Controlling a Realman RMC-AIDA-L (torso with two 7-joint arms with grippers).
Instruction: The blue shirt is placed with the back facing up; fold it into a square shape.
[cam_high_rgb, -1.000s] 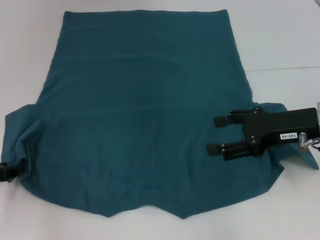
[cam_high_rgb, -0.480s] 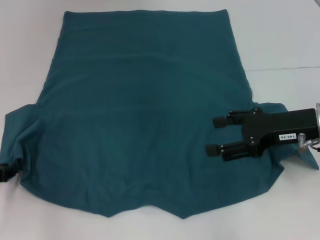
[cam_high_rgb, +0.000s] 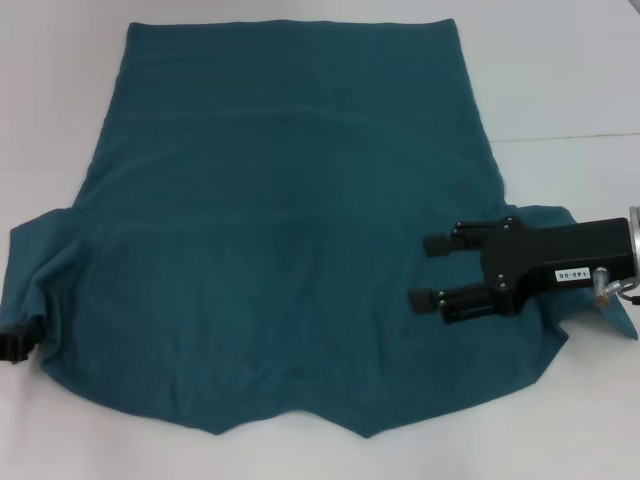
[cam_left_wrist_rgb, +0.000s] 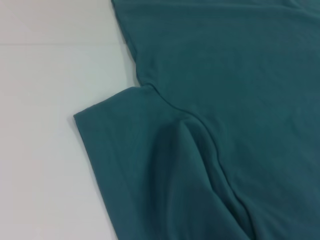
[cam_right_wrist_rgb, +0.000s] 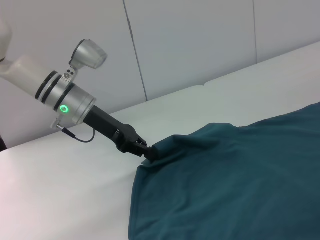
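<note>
The blue shirt (cam_high_rgb: 290, 220) lies spread flat on the white table, hem at the far side, collar edge toward me. My right gripper (cam_high_rgb: 428, 271) hovers open over the shirt's right side beside the right sleeve (cam_high_rgb: 560, 225), fingers pointing left. My left gripper (cam_high_rgb: 14, 345) is at the table's left, shut on the edge of the left sleeve (cam_high_rgb: 35, 270). The right wrist view shows that left gripper (cam_right_wrist_rgb: 146, 152) pinching the bunched sleeve fabric of the shirt (cam_right_wrist_rgb: 235, 185). In the left wrist view only the shirt (cam_left_wrist_rgb: 230, 75), its sleeve (cam_left_wrist_rgb: 125, 145) and the white table show.
The white table (cam_high_rgb: 570, 80) surrounds the shirt, with a seam line (cam_high_rgb: 570, 137) running across it at the right. A pale wall (cam_right_wrist_rgb: 200, 40) stands behind the table's far edge in the right wrist view.
My right gripper has crept slightly left over the shirt. The left gripper has shifted a little left with the sleeve edge.
</note>
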